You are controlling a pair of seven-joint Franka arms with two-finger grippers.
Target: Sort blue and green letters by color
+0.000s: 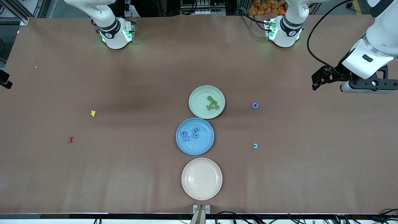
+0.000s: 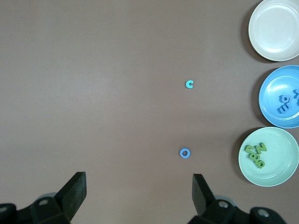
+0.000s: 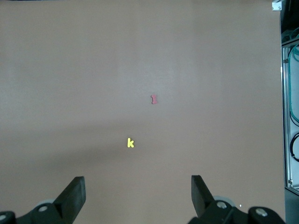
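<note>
Evidently nearing the end, judging by the three plates lined up down the centre of the front view. Lying heaped in the pale green plate (image 1: 196, 99), uppermost of the three: the green letters (image 1: 213, 103). Resting in the blue plate (image 1: 199, 146) just below it, rims nearly touching: the blue letters (image 1: 190, 134). Standing bare at the lower centre: a cream plate (image 1: 202, 179).

Waiting on the open table toward the left arm's end, well apart from the plates: a blue O (image 1: 255, 105) level with the green plate, and a teal C (image 1: 255, 146) lower in the frame, level with the blue plate. Probably needing the O carried to the blue plate; harder calling the C's colour, sitting between blue and green.

Hovering with jaws spread wide and grasping nothing: the left gripper (image 2: 138, 179), over bare table near the O. Likewise spread and unloaded, apparently idling: the right gripper (image 3: 138, 184), above a yellow K (image 3: 130, 143) and a dark red letter (image 3: 154, 99), neither belonging to this sort.
</note>
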